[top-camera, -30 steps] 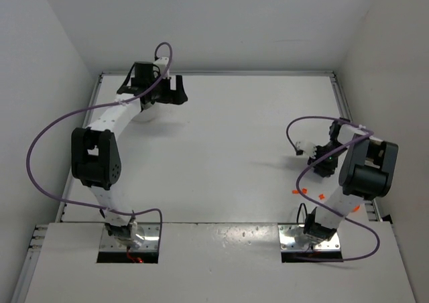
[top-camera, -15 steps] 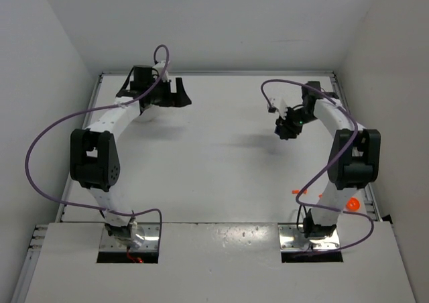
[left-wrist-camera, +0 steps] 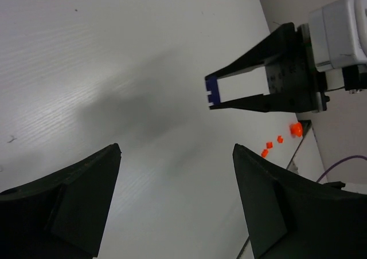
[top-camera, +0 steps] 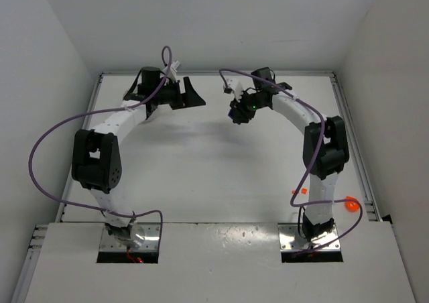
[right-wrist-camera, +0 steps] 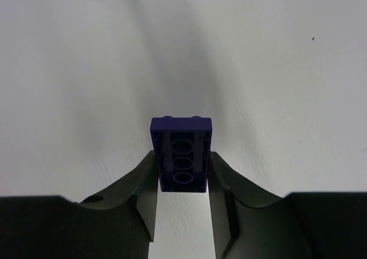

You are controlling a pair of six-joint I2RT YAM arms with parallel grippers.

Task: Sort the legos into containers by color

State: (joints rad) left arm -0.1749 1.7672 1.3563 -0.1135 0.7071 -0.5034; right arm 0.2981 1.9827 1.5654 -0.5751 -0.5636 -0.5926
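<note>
White table (top-camera: 214,175), right jaws pinching a blue brick (right-wrist-camera: 181,154), left jaws spread wide, empty

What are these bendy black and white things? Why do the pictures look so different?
They are two robot arms bolted to a white table. One picture looks down from above. The other two come from small cameras on each arm's wrist. Each arm ends in a two-finger pincer. The right pincer is squeezing a dark blue lego brick. The left pincer is open and empty. Some tiny orange legos and a rounder orange piece lie on the table near the right arm's base.
</note>
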